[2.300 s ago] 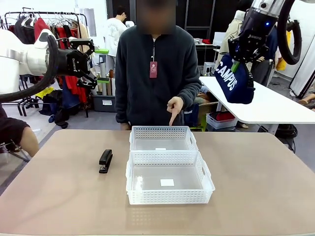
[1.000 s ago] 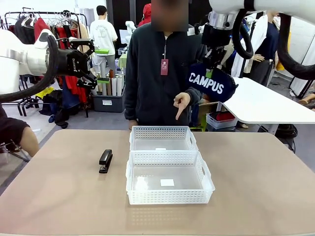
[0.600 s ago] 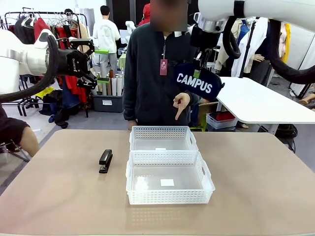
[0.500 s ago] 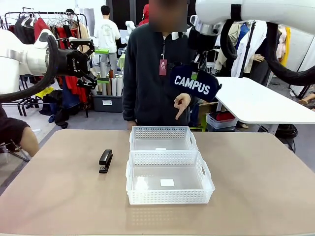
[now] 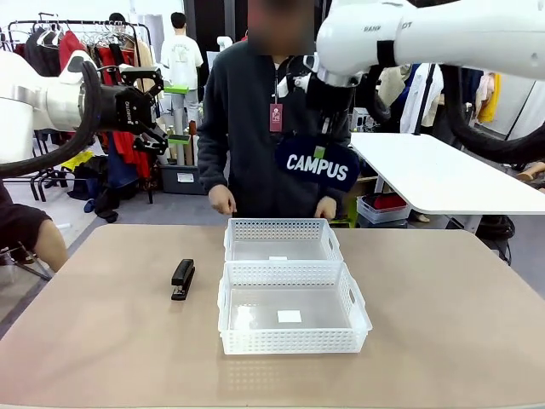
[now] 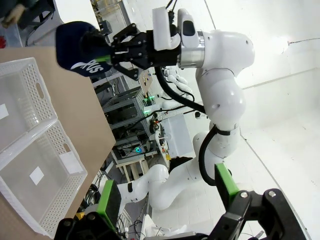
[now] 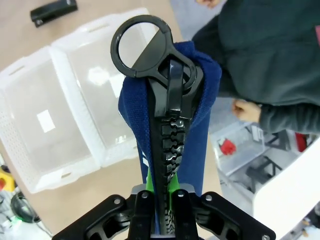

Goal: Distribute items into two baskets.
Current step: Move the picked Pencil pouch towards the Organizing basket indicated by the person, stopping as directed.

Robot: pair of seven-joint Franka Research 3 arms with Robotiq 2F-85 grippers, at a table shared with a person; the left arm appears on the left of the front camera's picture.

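The stapler lies on the table; high at its left, your left gripper stands wide open, empty. To the right, the near basket and far basket touch, each holding only a label. Your right gripper pinches the pouch in the air, in front of the person.

Pouch, right wrist view: lettering out of sight, zip edge foremost; lower end buried between right gripper fingers. Behind pouch, front view: patch of person's sweater. Below pouch, left wrist view: far basket and near basket clipped by left edge; pouch lettering partly turned away. Well below pouch: left gripper fingers cut at bottom edge. Near basket's sticker: any print too small to read.
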